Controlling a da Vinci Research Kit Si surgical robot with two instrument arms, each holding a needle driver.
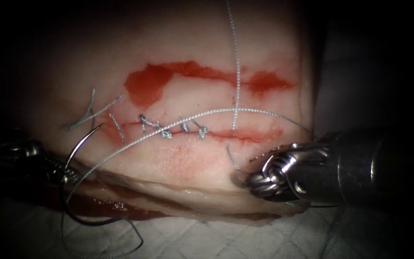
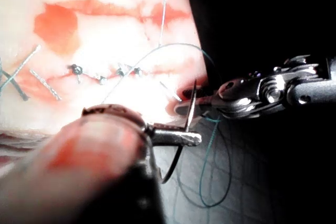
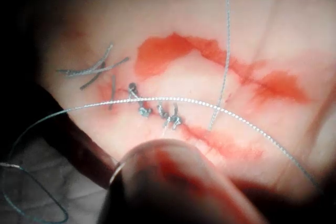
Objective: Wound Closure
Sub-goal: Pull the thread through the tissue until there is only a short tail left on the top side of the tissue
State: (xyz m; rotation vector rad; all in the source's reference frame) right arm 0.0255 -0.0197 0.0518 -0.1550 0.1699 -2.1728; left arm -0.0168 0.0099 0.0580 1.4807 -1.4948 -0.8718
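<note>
The tissue has a cut running left to right, with several stitches along its middle. My left tool sits at the tissue's front left edge, shut on the curved needle about midway along its curve. The needle is out of the tissue, with its tip up near the cut's left end. In the left wrist view the jaws cross the needle. My right tool rests against the tissue's front at the cut's right end. A long thread arcs across the cut.
A second strand drops from above to the cut right of the stitches. Cut thread ends lie at the left. Red fluid pools behind the cut. Dark thread loops over the white cloth in front.
</note>
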